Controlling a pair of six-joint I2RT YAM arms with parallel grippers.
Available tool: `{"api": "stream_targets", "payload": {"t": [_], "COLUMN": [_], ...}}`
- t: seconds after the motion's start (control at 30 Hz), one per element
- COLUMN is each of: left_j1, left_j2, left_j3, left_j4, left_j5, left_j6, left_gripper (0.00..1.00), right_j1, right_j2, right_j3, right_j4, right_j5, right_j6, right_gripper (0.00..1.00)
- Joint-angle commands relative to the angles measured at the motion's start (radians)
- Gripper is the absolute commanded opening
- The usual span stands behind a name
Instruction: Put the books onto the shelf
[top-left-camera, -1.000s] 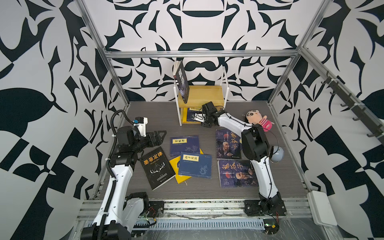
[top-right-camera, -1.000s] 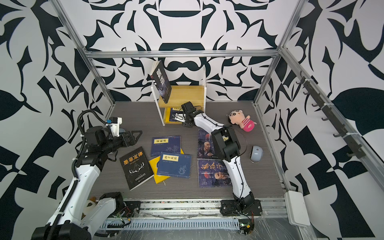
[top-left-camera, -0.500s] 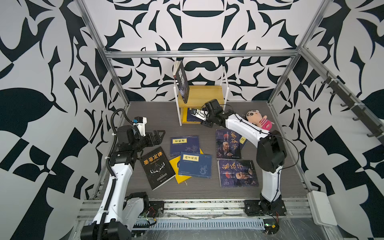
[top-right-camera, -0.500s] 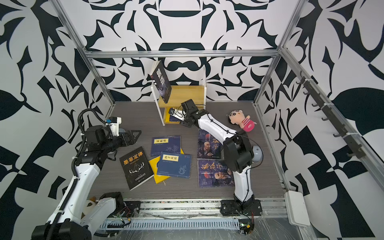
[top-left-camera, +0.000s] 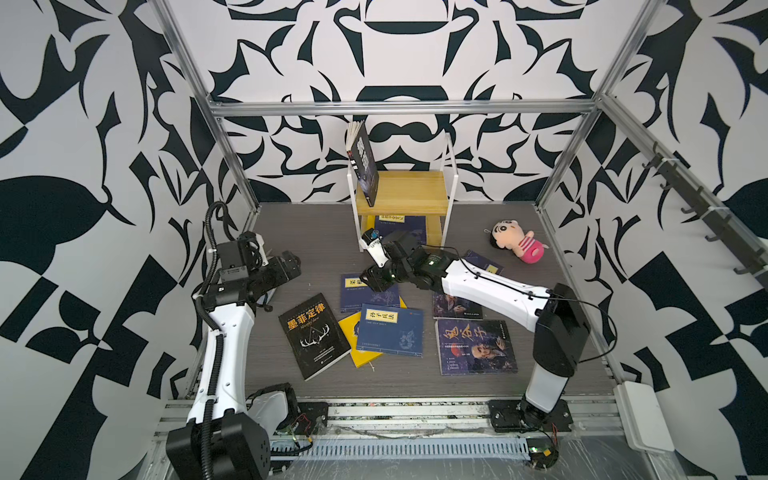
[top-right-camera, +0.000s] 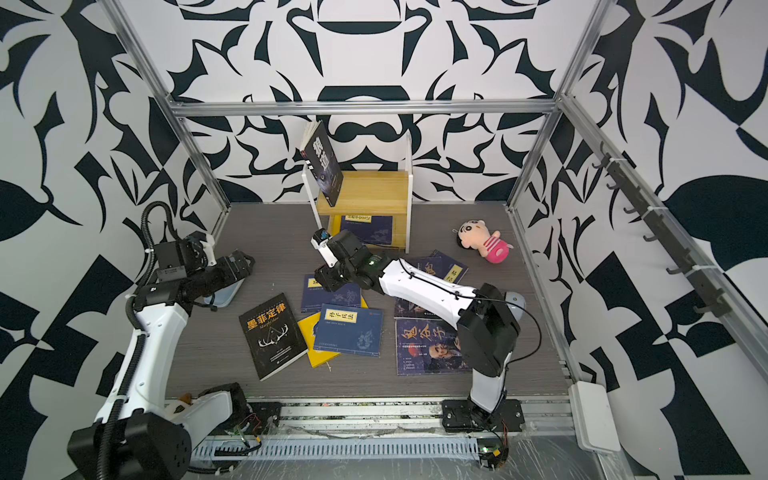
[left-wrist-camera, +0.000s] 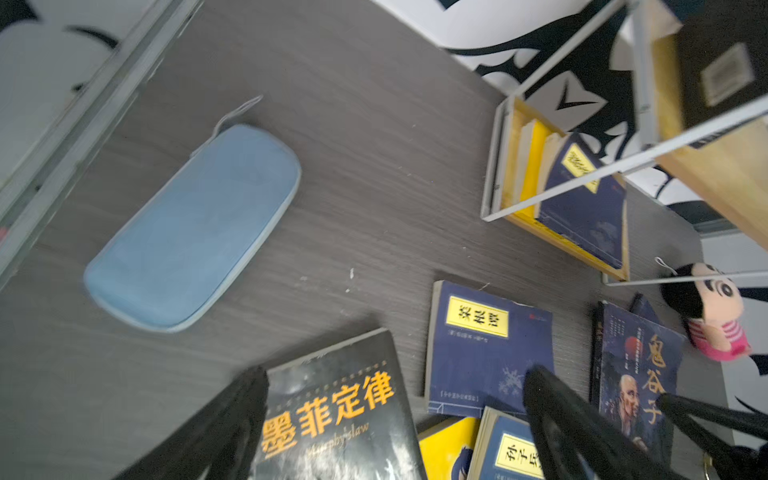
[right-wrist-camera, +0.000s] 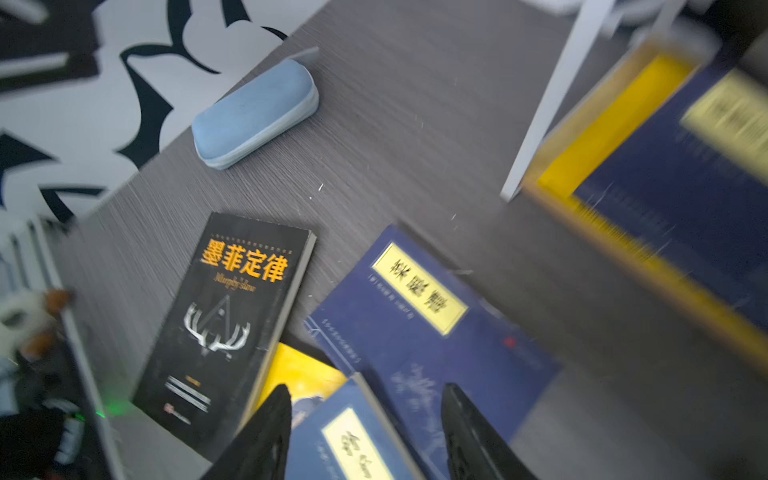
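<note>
The right fingers (right-wrist-camera: 266, 436) are spread apart with nothing between them. They hang high above the navy book with the yellow label (right-wrist-camera: 419, 328), which lies flat at the middle of both top views. A second navy book (top-left-camera: 390, 334) lies lower in the frame and overlaps its near edge. The left fingers (left-wrist-camera: 232, 424) also stand wide apart and empty. They are at centre-left, near the black antler book (top-left-camera: 313, 334) but not touching it.

The shelf (top-left-camera: 405, 189) stands at upper centre against the back wall. On its top board a black book (top-left-camera: 365, 166) stands tilted against the left frame. On its lower board another navy book (top-left-camera: 401, 226) lies flat on something yellow.

The other books are still down on the worktop (top-left-camera: 299, 232):
- a yellow book (top-left-camera: 351, 336) tucked under the navy pair
- a portrait book (top-left-camera: 476, 347) right of centre
- more books partly hidden under the right arm

The plush doll (top-left-camera: 515, 245) at upper right and the blue pouch (left-wrist-camera: 191, 224) at the left are not part of the task.

To my eye the right arm is between placements and lining up on its next book. That book is thin and lies flat, so I'd judge the fingers must come down on a free edge, away from the overlap. They then need to pinch it firmly enough to lift it and carry it up the frame to a free spot on the shelf.
</note>
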Motion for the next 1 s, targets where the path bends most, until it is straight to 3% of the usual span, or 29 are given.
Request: {"api": "stream_targets", "payload": {"t": [0.0, 0.17, 0.3, 0.53, 0.7, 0.97], "left_j1": [0.062, 0.136, 0.138, 0.140, 0.140, 0.132], "left_j2": [0.025, 0.054, 0.059, 0.114, 0.137, 0.286], "left_j3": [-0.042, -0.145, -0.230, -0.305, -0.335, -0.364], "left_j4": [-0.112, -0.060, -0.009, 0.006, 0.017, 0.111], "left_j5": [0.045, 0.126, 0.123, 0.116, 0.044, 0.087], "left_j6": [-0.112, -0.224, -0.211, -0.251, -0.279, -0.278], "left_gripper": [0.99, 1.00, 1.00, 0.99, 1.00, 0.97], "right_j1": [0.030, 0.059, 0.084, 0.117, 0.131, 0.132], "right_j2": [0.060, 0.212, 0.297, 0.426, 0.472, 0.554], "right_j3": [0.023, 0.139, 0.193, 0.319, 0.346, 0.396], "right_j4": [0.062, 0.042, 0.079, 0.020, 0.009, 0.007], "right_j5": [-0.071, -0.150, -0.179, -0.219, -0.231, -0.285], "right_j6": [0.264, 0.406, 0.479, 0.493, 0.508, 0.535], "right_gripper": [0.60, 0.59, 0.60, 0.61, 0.62, 0.62]}}
